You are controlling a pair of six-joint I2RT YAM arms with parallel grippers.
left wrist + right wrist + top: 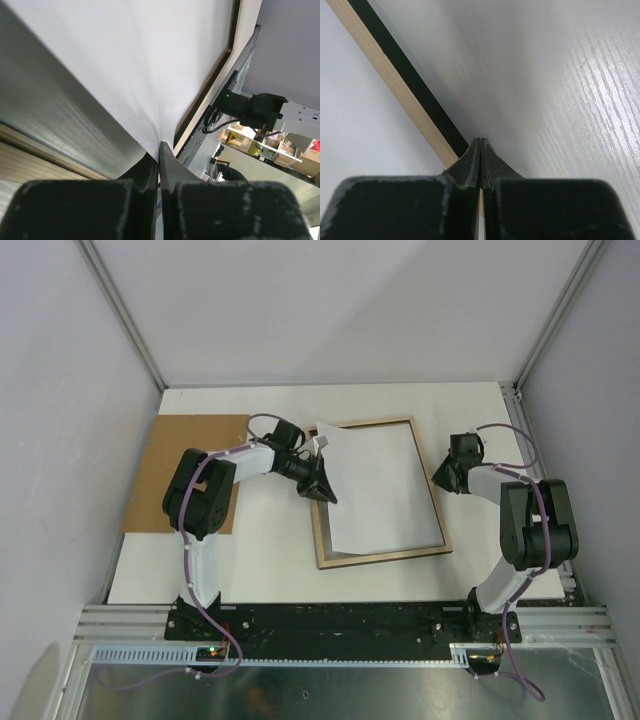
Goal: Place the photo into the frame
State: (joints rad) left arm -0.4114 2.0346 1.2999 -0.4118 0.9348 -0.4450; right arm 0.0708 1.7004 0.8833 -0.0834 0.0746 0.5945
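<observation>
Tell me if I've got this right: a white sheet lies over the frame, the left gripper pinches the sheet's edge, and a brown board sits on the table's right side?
Not quite. The top external view shows the brown board on the left side of the table. The rest holds: the white sheet lies over the frame, and the left gripper pinches its edge.

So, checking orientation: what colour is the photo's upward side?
The photo shows plain white, best seen in the top external view.

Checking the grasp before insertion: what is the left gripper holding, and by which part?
The photo, white back up, is pinched by the left gripper at its left edge as the top view shows it, jaws shut on the paper.
</observation>
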